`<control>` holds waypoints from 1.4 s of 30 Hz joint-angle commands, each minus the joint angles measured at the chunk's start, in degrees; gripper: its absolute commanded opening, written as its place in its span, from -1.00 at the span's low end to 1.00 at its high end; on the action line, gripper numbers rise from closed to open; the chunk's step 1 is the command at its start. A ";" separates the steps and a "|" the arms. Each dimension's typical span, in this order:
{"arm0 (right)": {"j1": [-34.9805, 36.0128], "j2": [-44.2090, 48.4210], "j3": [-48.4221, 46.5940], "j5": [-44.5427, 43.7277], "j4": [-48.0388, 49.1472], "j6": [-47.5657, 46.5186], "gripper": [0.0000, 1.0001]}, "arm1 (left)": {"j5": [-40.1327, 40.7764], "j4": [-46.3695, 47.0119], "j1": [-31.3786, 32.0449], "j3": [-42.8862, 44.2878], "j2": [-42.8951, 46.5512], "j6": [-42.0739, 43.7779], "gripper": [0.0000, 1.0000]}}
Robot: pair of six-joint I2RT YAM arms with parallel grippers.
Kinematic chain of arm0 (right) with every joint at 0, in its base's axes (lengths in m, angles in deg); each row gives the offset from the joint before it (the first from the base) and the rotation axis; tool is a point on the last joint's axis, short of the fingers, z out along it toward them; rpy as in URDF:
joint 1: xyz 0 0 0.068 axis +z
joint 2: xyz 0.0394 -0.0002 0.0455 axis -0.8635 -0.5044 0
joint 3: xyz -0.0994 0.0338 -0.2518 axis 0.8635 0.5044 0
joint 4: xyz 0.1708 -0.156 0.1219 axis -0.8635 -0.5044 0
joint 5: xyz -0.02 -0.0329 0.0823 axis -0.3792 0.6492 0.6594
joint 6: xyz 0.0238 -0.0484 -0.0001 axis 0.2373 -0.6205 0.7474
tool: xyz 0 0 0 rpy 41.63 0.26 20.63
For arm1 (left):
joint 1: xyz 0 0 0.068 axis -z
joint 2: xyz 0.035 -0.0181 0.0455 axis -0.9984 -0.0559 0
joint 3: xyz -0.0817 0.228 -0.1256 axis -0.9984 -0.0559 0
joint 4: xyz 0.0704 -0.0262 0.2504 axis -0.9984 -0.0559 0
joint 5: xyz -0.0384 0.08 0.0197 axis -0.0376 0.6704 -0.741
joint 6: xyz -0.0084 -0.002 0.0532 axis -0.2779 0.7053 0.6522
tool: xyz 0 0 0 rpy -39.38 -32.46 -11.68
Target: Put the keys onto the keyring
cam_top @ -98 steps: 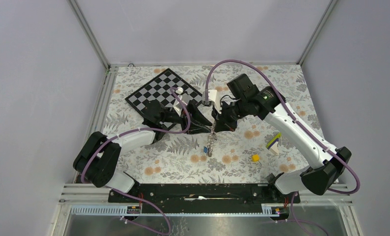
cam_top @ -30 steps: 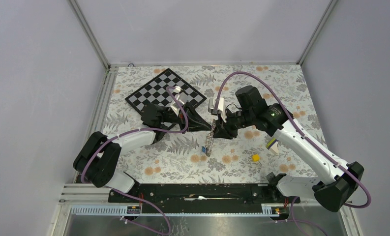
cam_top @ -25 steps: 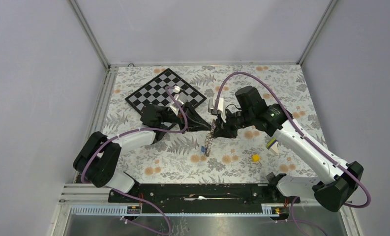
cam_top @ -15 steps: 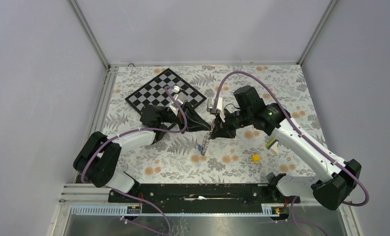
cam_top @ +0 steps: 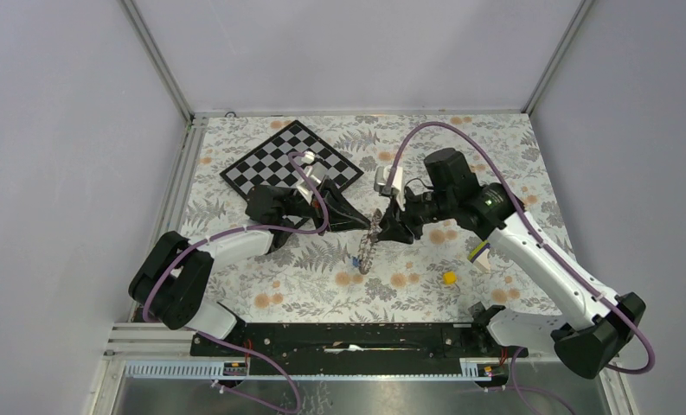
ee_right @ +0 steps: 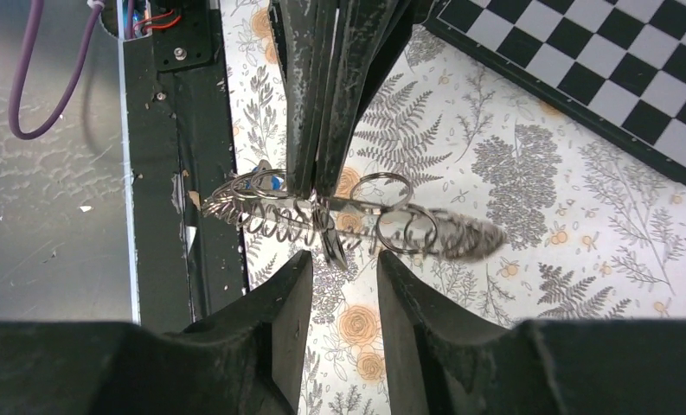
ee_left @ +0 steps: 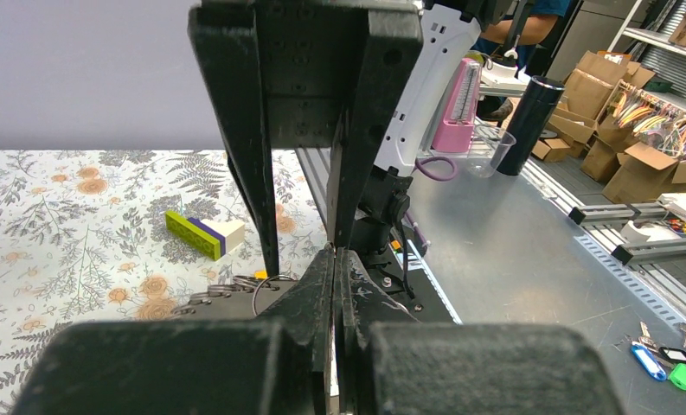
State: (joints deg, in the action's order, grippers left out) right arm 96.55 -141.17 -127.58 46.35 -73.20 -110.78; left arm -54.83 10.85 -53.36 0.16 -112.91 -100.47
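Observation:
The keyring [cam_top: 365, 249], a grey-silver coil of rings, hangs from my left gripper [cam_top: 370, 226], which is shut on its upper end. In the right wrist view the keyring [ee_right: 356, 223] stretches sideways under the left fingers [ee_right: 313, 104]. A blue key [ee_right: 273, 181] shows among the rings at the left, and a dark pointed piece that may be the black key [ee_right: 335, 249] hangs below the coil. The blue key [cam_top: 355, 260] sits by the ring's lower end. My right gripper [cam_top: 386, 226] is open, its fingertips just short of the coil [ee_right: 343, 258]. In the left wrist view my left gripper [ee_left: 334, 252] is shut, with rings [ee_left: 235, 290] beside it.
A black-and-white chessboard [cam_top: 287, 160] lies at the back left. A small yellow cube [cam_top: 449, 277] and a purple-and-lime stick [cam_top: 481, 247] lie at the right. The stick also shows in the left wrist view [ee_left: 202, 233]. The black base rail [cam_top: 348, 337] runs along the near edge.
My right gripper has opened partway and is still close to the left one. The keyring has passed from my right gripper to my left one, now slanted more to the left.

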 commanded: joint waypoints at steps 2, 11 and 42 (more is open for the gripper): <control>-1.35 3.06 -3.03 0.84 -0.88 -0.74 -0.19 | 1.36 4.73 -0.30 0.71 -0.28 0.10 -1.00; -1.33 0.02 -7.12 4.27 -1.46 -0.02 -0.21 | 1.36 4.83 -0.28 0.54 -0.50 -0.03 -1.00; -1.38 -1.04 -2.67 6.88 2.43 1.67 -0.59 | 1.39 4.89 -0.21 0.45 -0.42 -0.17 -1.00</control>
State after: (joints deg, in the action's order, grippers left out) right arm 95.54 -142.55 -129.79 51.88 -72.28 -109.49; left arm -54.83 11.03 -53.36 0.16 -113.74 -100.67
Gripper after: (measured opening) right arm 0.223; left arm 0.010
